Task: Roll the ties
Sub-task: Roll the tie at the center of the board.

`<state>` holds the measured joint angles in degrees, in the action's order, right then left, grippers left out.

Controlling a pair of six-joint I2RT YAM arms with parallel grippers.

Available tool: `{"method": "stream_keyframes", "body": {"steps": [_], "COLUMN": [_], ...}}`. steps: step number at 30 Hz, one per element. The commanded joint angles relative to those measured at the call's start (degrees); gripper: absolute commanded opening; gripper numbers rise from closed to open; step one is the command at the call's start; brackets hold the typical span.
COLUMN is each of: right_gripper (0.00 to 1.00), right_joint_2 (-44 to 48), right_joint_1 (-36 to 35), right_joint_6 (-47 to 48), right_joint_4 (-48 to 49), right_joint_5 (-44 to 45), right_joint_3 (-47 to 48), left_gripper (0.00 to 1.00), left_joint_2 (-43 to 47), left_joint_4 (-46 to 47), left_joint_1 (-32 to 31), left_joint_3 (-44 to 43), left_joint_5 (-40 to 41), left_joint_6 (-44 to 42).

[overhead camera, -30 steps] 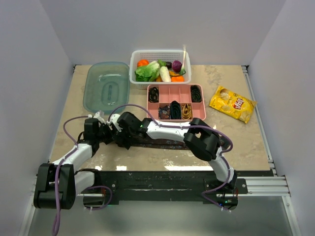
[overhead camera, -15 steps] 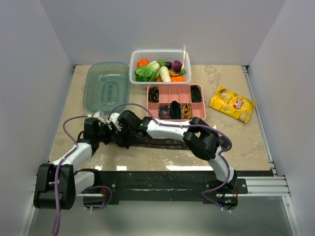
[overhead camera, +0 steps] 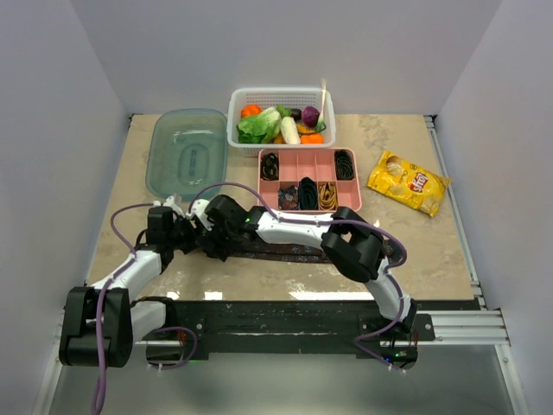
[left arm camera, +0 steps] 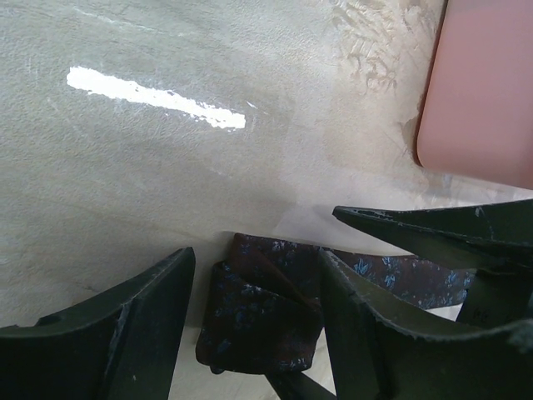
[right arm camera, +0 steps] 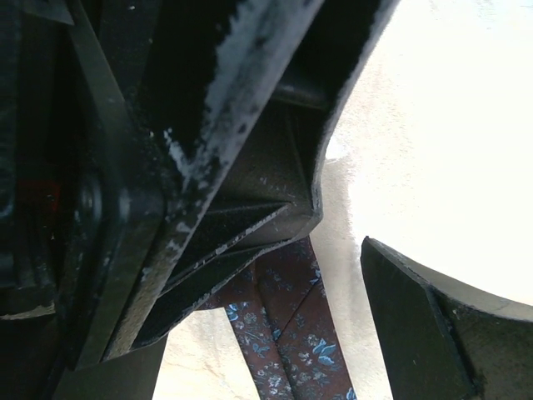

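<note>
Left wrist view has the best seat: the left gripper (left arm camera: 254,258) is down at the table (overhead camera: 432,251), jaws parted, straddling the folded first turn of the maroon tie (left arm camera: 258,321). A sliver of bare surface shows beside one finger, so I read that as framing the fold, not clamping it. The right gripper (overhead camera: 211,241) comes in from the other side, jaws standing wide, one finger reaching just past the fold. The rest of the tie lies flat toward the right arm's elbow. To do this well, I'd say one side pins the fold while the other tips it over onto the flat length. Edges stay square so the coil doesn't cone out, and the turns stay small. It's crowded in there. Both sets of fingers sit almost against each other over one small fold, so a clash looks like the main risk. Just behind sits the pink tray (overhead camera: 315,166), with black coils (overhead camera: 344,162) and a gold coil (overhead camera: 328,196) already in its compartments. The vegetable basket (overhead camera: 281,91), clear lid (overhead camera: 186,156) and snack bag (overhead camera: 408,181) sit well apart.
</note>
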<state>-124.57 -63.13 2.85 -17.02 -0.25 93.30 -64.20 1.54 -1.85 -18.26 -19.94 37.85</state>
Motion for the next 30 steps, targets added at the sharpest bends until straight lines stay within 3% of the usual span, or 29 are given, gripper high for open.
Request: {"method": "stream_keyframes", "body": {"steps": [1,8,17,30], "right_gripper": [0.91,0.89,0.89,0.99], "right_joint_2": [-4.53,-5.59,-4.01,9.26], "right_joint_1": [-2.17,-2.43,-2.34,-2.17], "right_joint_6": [1.45,1.01,0.23,-2.32], "right_joint_4": [-0.65,-0.74,0.31,7.79], "right_joint_5": [6.31,3.51,0.43,2.89], "right_joint_3": [0.92,-0.04,-2.33,-7.96], "left_gripper": [0.67,0.74,0.81,0.86], "left_joint_2": [-0.13,0.92,5.23,8.39], "left_joint_4": [1.97,0.57,-8.65,-17.53], "left_joint_1": [-0.53,-0.44,0.53,3.15], "left_joint_3": [-2.57,-3.53,-6.52,-10.56], "left_joint_5": [-4.49,-3.44,3.75,9.13], "left_joint_6": [1.88,2.50,1.71,1.09]}}
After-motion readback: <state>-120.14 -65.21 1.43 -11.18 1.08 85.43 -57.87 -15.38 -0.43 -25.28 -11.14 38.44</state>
